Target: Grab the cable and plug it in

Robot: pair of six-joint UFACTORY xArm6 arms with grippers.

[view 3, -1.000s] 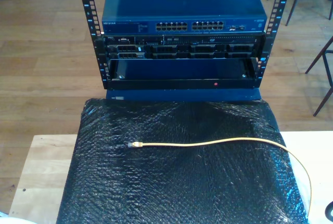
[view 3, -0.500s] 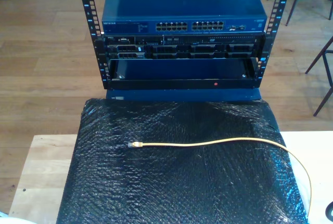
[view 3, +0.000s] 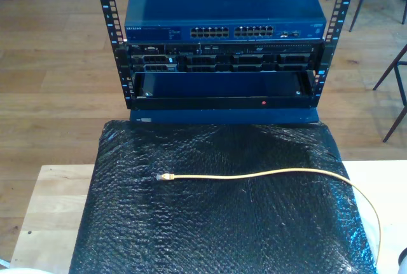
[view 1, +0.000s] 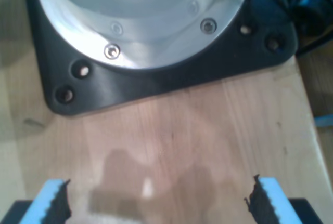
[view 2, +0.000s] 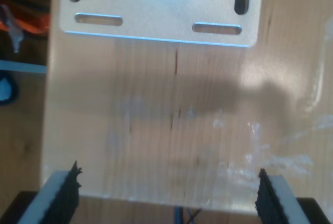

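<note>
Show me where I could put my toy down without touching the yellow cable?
Room: the black mat below the cable, the strip between cable and rack, and the bare wood at the exterior view's left. Crowded: the mat's right edge, where the cable curves down.

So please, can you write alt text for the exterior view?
A yellow cable lies across a black bubble-wrap mat, its clear plug toward the exterior view's left. Behind stands a rack holding a blue network switch.
</note>
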